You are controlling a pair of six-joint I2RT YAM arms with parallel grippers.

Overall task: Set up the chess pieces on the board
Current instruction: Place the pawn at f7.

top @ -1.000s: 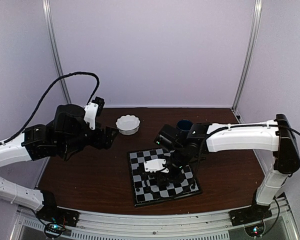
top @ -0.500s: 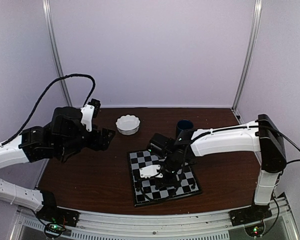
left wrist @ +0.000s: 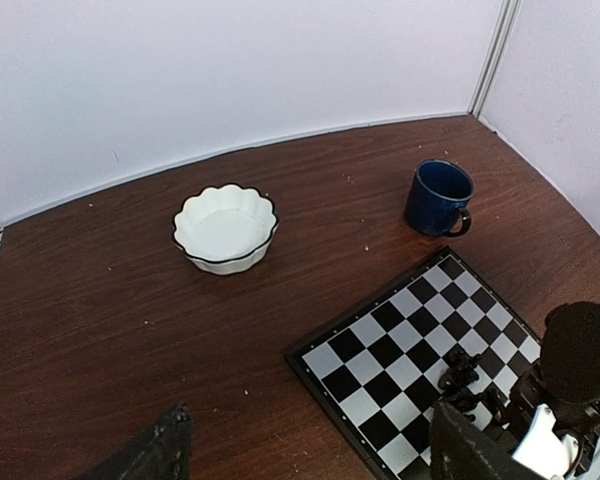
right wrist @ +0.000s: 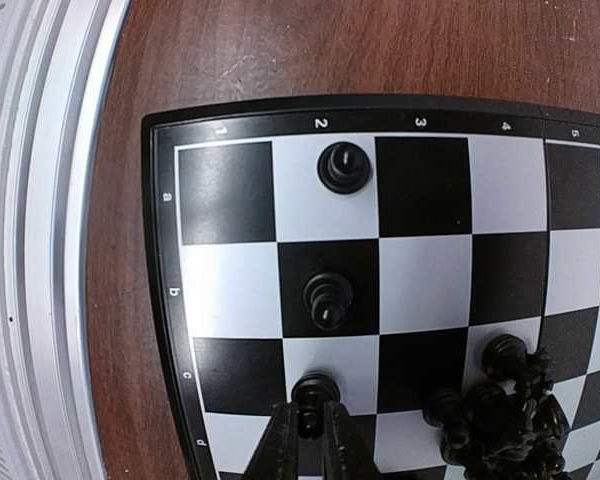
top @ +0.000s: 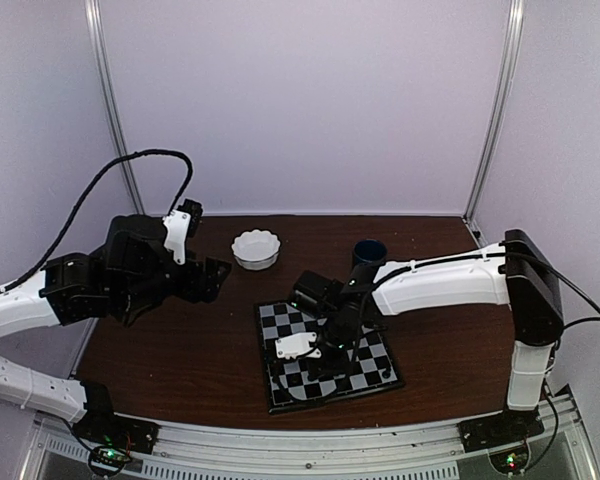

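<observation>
Right gripper (right wrist: 314, 415) low over the near left corner of the board (right wrist: 227, 190), fingers (right wrist: 283, 447) squeezed tight on one little black chess piece (right wrist: 316, 390). That chess piece over a white square, in the second row in from the near edge of the board, level with the tiny letter c on the border. Small pale numbers 2, 3, 4 and 5 printed along the left border; tiny letters along the near border, b and c easy to read, the rest blurry. Two more black pieces standing in the same row, apart from the gripper: a middle piece (right wrist: 328, 298) on the black square next to the chess piece, and a corner piece (right wrist: 344, 166) on the white square by the left edge, under the number 2. A heap of black pieces (right wrist: 500, 412) jumbled together just past the right gripper, toward the middle of the board. Left gripper (left wrist: 310, 455) up in the air over the left side of the table (left wrist: 100, 320), fingers (left wrist: 155, 455) spread wide, nothing between them, well apart from every piece. Farther back, a dark blue mug (left wrist: 438, 197) on the table near the far right corner of the board. Farthest of all, a white wavy-edged bowl (left wrist: 225, 228) with a thin dark rim, near the back edge of the table.
</observation>
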